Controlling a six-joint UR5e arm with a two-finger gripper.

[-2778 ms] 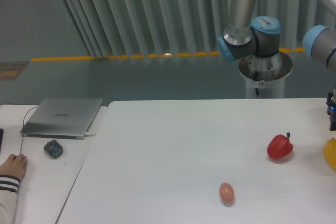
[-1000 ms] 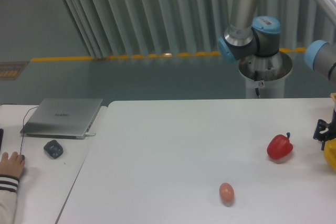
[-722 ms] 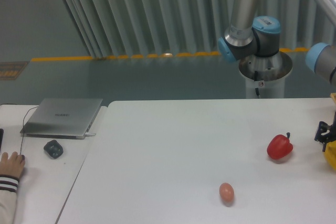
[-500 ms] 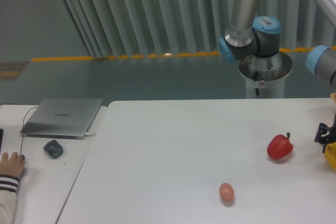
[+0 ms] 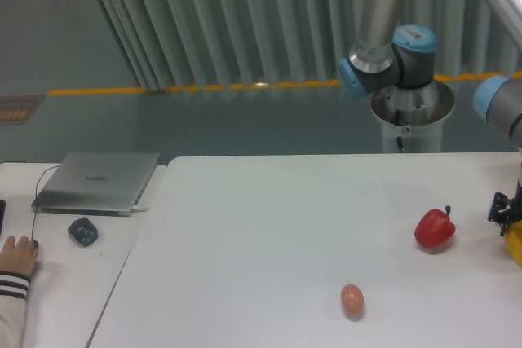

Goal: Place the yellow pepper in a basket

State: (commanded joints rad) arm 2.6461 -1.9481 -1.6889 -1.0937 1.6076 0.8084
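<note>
The yellow pepper (image 5: 515, 246) shows only as a glossy yellow sliver at the right edge of the table, cut off by the frame. My gripper (image 5: 504, 209) is right on top of it. Only a black finger part (image 5: 498, 204) shows at the pepper's upper left, and the rest is out of frame. I cannot tell whether the jaws are closed on the pepper. No basket is in view.
A red pepper (image 5: 434, 228) with a dark stem sits left of the gripper. A tan-orange egg (image 5: 351, 298) lies nearer the front. A laptop (image 5: 98, 182), a dark mouse (image 5: 82, 231) and a person's hand (image 5: 16, 257) are on the left table. The arm's base (image 5: 410, 103) stands behind.
The gripper has come down from above the yellow pepper to its top. Over the last second the pepper hardly moved, and about as much yellow shows.
</note>
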